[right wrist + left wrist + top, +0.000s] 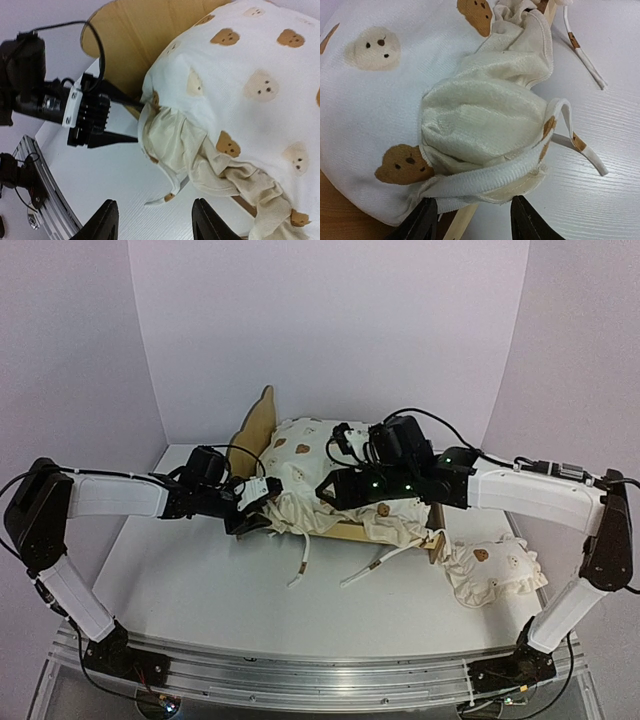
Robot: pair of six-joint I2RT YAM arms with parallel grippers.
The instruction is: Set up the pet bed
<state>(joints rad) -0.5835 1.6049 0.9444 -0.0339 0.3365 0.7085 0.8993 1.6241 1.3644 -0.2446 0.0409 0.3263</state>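
Note:
The pet bed's plywood bear-eared headboard (258,420) stands at the table's middle; its slatted base is hidden under the cream bear-print cushion (310,455) lying on it. The cushion's near-left corner (480,125) is folded over, plush underside up, and hangs over the wooden side rail (462,222). My left gripper (255,508) is open, its tips (470,222) either side of that corner's hem. My right gripper (328,490) hovers open and empty (155,222) above the cushion's front edge. The right wrist view shows the headboard (135,30), the cushion (250,75) and the left gripper (134,120).
A small ruffled bear-print pillow (495,570) lies on the table at the right, beside the bed's foot. Loose cushion ties (300,565) trail onto the white table in front of the bed. Purple walls close the back and sides.

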